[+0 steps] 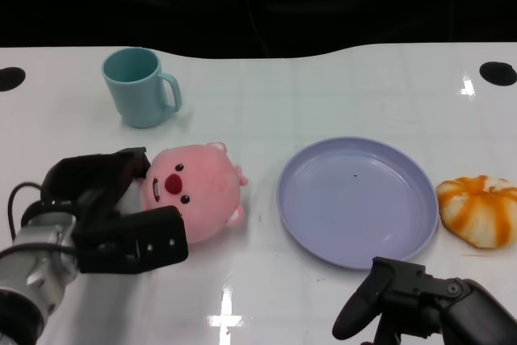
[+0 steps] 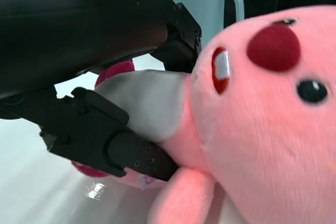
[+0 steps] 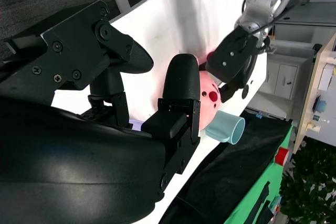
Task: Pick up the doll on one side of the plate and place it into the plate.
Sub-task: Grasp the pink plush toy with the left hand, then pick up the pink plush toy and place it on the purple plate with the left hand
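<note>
A pink plush doll [image 1: 198, 191] with a red nose lies on the white table, just left of the lilac plate [image 1: 355, 199]. My left hand [image 1: 113, 208] wraps it from the left, with fingers behind its head and another finger against its lower front. In the left wrist view the black fingers [image 2: 131, 153] press into the doll [image 2: 262, 119] at its grey belly and side. The doll still rests on the table. My right hand [image 1: 420, 300] hovers near the table's front edge below the plate, fingers apart and holding nothing. The right wrist view shows the doll [image 3: 210, 103] and left hand [image 3: 236, 56] beyond my right hand [image 3: 105, 103].
A teal mug [image 1: 141, 86] stands behind the doll at the back left. An orange and white striped plush [image 1: 481, 209] lies against the plate's right side. The table's far edge meets a dark backdrop.
</note>
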Tool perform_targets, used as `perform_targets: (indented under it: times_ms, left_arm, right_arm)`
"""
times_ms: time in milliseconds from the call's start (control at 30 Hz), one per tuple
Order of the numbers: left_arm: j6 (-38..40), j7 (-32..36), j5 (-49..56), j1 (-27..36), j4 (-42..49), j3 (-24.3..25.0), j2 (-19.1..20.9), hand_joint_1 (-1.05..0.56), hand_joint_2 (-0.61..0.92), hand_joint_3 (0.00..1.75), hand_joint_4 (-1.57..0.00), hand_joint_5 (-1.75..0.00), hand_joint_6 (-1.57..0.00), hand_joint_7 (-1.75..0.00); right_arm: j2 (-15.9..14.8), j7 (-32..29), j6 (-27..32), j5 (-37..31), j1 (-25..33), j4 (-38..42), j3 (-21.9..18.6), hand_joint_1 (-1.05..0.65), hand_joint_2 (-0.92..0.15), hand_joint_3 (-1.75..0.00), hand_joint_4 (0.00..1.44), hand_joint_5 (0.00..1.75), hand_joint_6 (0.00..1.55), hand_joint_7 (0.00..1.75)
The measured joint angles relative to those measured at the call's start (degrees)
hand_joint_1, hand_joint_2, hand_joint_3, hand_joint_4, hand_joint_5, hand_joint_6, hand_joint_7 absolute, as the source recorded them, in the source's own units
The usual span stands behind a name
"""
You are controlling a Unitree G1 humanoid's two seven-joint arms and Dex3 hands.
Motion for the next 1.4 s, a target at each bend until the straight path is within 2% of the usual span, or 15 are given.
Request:
perform_targets:
  times_ms: [100, 333, 733, 1000, 1100, 1200, 1400]
  left_arm:
    - [-0.7, 0.5, -3.3, 2.1, -2.9, 2.3, 0.0, -0.18, 0.57, 1.08, -0.94, -1.75, -0.71, -1.75]
    - [-3.0, -3.1, -7.7, 4.2, -8.9, 5.7, 0.4, -0.18, 0.49, 1.20, -0.96, -1.75, -0.74, -1.75]
    - [1.6, -9.4, -10.2, 2.4, -15.4, 8.3, -0.5, -0.16, 0.44, 1.23, -0.95, -1.75, -0.77, -1.75]
    - [7.2, -14.5, -10.6, 0.9, -23.3, 7.9, -5.4, -0.22, 0.47, 1.13, -0.96, -1.75, -0.77, -1.75]
    - [10.6, -15.7, -10.5, -0.2, -25.9, 7.3, -7.9, -0.22, 0.46, 1.19, -0.97, -1.75, -0.78, -1.75]
    - [14.5, -16.6, -9.5, -1.3, -28.1, 5.6, -10.9, -0.21, 0.45, 1.14, -0.95, -1.75, -0.78, -1.67]
    - [16.4, -16.8, -7.9, -2.9, -27.6, 2.9, -15.2, -0.22, 0.44, 1.24, -0.99, -1.75, -0.78, -1.74]
  right_arm:
    - [0.1, -0.1, 0.0, -0.1, -0.4, 0.3, 0.4, -0.10, -0.51, -1.10, 0.64, 1.60, 0.60, 1.24]
    - [1.5, -1.0, 0.0, -1.2, -2.9, 3.3, 2.3, -0.07, -0.51, -1.10, 0.63, 1.60, 0.60, 1.25]
    - [2.7, -1.9, -2.6, -2.3, -5.0, 9.2, 3.2, -0.07, -0.51, -1.10, 0.64, 1.61, 0.61, 1.24]
    - [2.3, -1.4, -3.4, -2.2, -4.9, 9.2, 2.7, -0.05, -0.51, -1.08, 0.62, 1.59, 0.61, 1.23]
    - [2.0, -1.0, -3.8, -2.2, -4.6, 9.2, 2.4, -0.05, -0.51, -1.08, 0.63, 1.59, 0.62, 1.23]
    - [1.6, -0.8, -4.6, -2.3, -4.0, 9.1, 2.2, -0.04, -0.51, -1.07, 0.64, 1.57, 0.62, 1.22]
    - [1.1, -0.5, -5.0, -2.3, -2.8, 8.8, 1.7, -0.05, -0.53, -1.06, 0.63, 1.57, 0.62, 1.21]
